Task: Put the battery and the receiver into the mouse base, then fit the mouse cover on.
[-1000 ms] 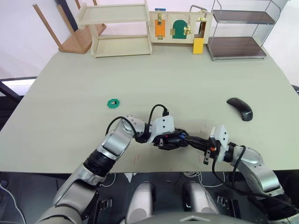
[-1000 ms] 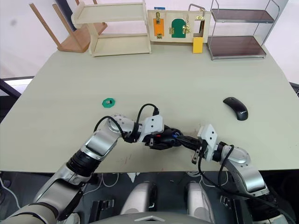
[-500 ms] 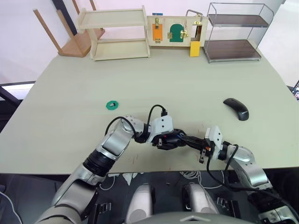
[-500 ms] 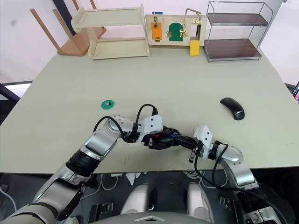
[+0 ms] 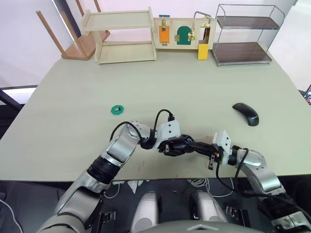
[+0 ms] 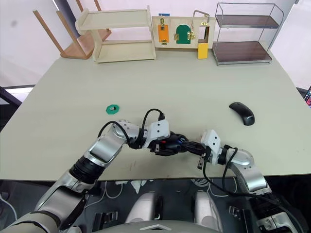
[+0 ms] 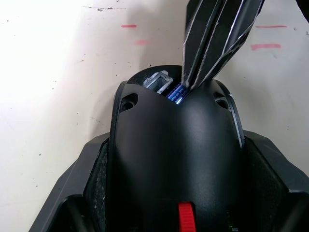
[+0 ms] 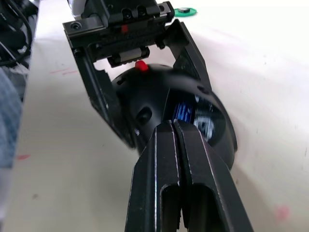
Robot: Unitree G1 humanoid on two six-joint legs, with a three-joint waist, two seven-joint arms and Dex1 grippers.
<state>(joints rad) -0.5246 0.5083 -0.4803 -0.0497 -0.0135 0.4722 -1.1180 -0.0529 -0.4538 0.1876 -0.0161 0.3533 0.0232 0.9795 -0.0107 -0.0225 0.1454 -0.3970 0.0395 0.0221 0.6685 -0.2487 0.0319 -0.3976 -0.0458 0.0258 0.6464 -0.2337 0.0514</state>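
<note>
My left gripper [image 5: 176,144] is shut on the mouse base [image 7: 174,159], a black shell with a red part, holding it by its sides near the table's front edge. The blue battery [image 7: 176,93] lies in the base's hollow. My right gripper [image 8: 170,129] is shut with nothing seen between its fingers, and its tips reach into the hollow right beside the battery [image 8: 184,112]. The mouse cover [image 5: 246,113], a smooth black shell, lies on the table to the right, apart from both grippers. The receiver is hidden.
A flat green disc [image 5: 116,109] lies left of centre. Along the far edge stand a wooden shelf [image 5: 124,34], a latch board [image 5: 182,31] and a wire rack [image 5: 243,34]. The table's front edge [image 5: 160,175] runs just under both grippers.
The whole picture has shifted a little with the camera. My right wrist has edged slightly closer to the mouse base. The left gripper's hold is unchanged.
</note>
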